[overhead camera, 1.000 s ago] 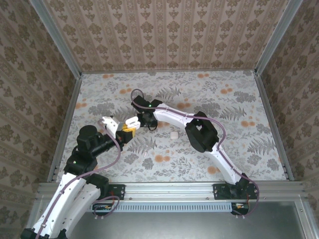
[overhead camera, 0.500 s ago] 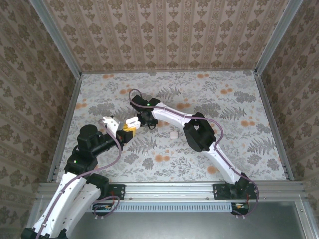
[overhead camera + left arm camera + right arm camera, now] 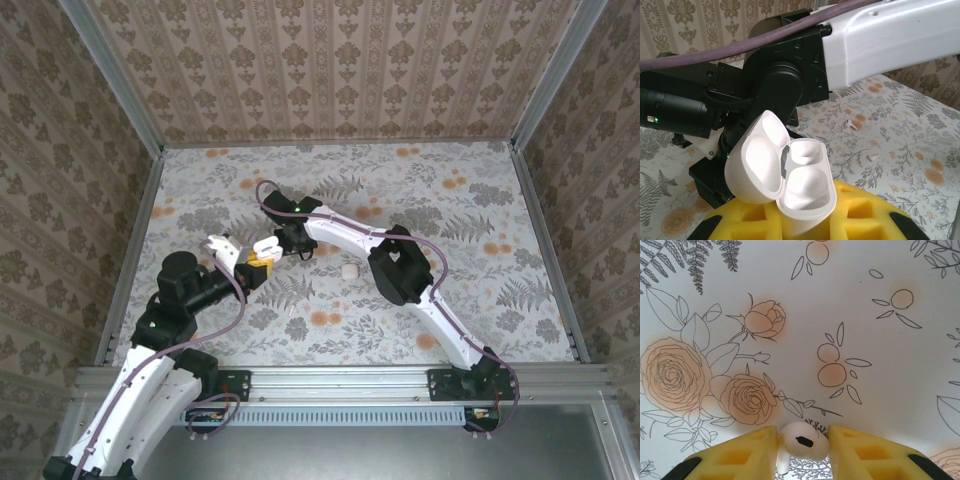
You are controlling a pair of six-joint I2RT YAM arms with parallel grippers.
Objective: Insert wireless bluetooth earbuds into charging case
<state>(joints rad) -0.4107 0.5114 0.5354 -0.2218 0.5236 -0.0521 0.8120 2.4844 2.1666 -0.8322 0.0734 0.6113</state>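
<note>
Bright and even from the top camera, soft overhead light, barely any shadow on the table (image 3: pixel 500 200). Bit of wide-angle lean toward 11 and 1 o'clock. No glare worth mentioning.

From the left wrist: nice and sharp on the open case (image 3: pixel 807 185), mild sheen on its lid, left pads (image 3: pixel 860 220) gone soft at 6 o'clock, white arm shell (image 3: pixel 890 35) nearly blown out at 1 o'clock.

From the right wrist: crisp on the floral print, a bit washed-out white, slightly soft on the earbud (image 3: pixel 802 440) and right pads (image 3: pixel 740 450) down at 6 o'clock.
</note>
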